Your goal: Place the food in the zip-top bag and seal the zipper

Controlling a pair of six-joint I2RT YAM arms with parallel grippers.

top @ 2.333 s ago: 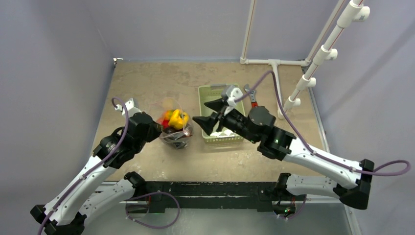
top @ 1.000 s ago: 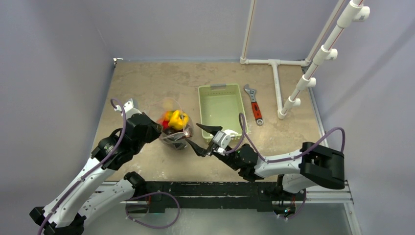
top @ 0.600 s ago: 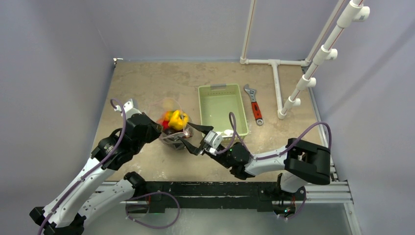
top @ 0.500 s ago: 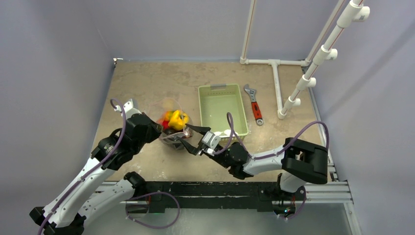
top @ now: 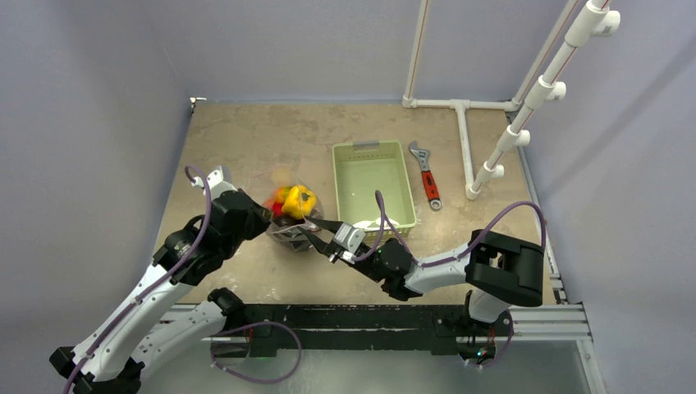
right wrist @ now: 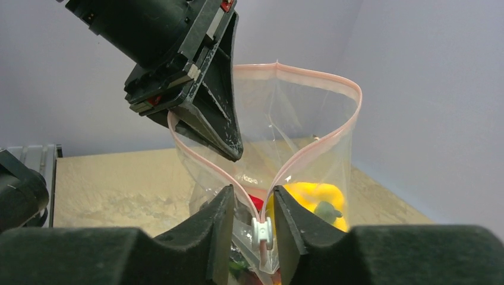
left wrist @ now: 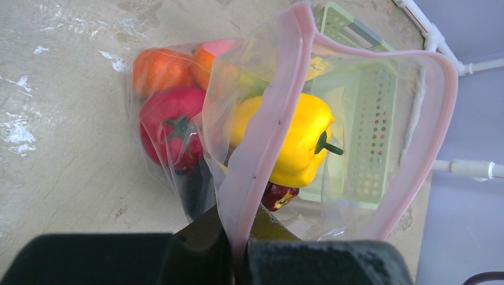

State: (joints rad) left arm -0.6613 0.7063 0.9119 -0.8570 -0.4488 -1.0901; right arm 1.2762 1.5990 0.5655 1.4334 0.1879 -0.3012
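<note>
Left wrist view: the clear bag [left wrist: 368,119], centre frame, held a yellow pepper [left wrist: 297,136], tomato [left wrist: 169,127] and orange [left wrist: 157,68]. At the bottom edge the left pincer [left wrist: 238,255] clenched its pink zipper strip [left wrist: 267,119]. The right pincer [right wrist: 254,208] flanked the white slider [right wrist: 261,233]; whether it gripped, I cannot tell. A green basket [top: 369,176] sat right of the bag on the tan tabletop [top: 246,131], between lavender walls [top: 287,49].

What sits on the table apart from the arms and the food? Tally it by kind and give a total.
Zip-top bag: 1
Green basket: 1
Adjustable wrench: 1
White pipe frame: 1
Total: 4
</note>
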